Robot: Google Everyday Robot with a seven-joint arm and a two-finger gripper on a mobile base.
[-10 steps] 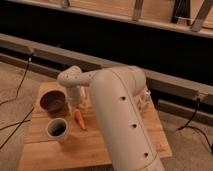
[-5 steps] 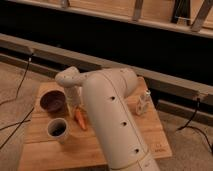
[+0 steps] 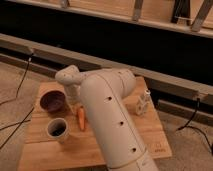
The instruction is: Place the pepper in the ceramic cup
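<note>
The pepper (image 3: 81, 119), a slender orange-red piece, lies flat on the wooden table (image 3: 45, 150), pointing toward the near edge. Just left of it, slightly nearer, the ceramic cup (image 3: 57, 129) stands upright, pale with a dark inside. My gripper (image 3: 75, 101) reaches down from the cream wrist right at the pepper's far end, between the pepper and the maroon bowl. The wrist and arm hide most of the gripper. I cannot tell whether it touches the pepper.
A shallow dark maroon bowl (image 3: 52, 101) sits behind the cup at the table's left. A small pale bottle-like object (image 3: 142, 103) stands at the right. My thick arm (image 3: 112, 125) covers the table's middle. Cables run on the floor at both sides.
My arm has shifted only slightly over the table's middle and the gripper has come lower at the pepper's far end. The pepper has turned, its far end shifting right; cup and bowl lie where they were.
</note>
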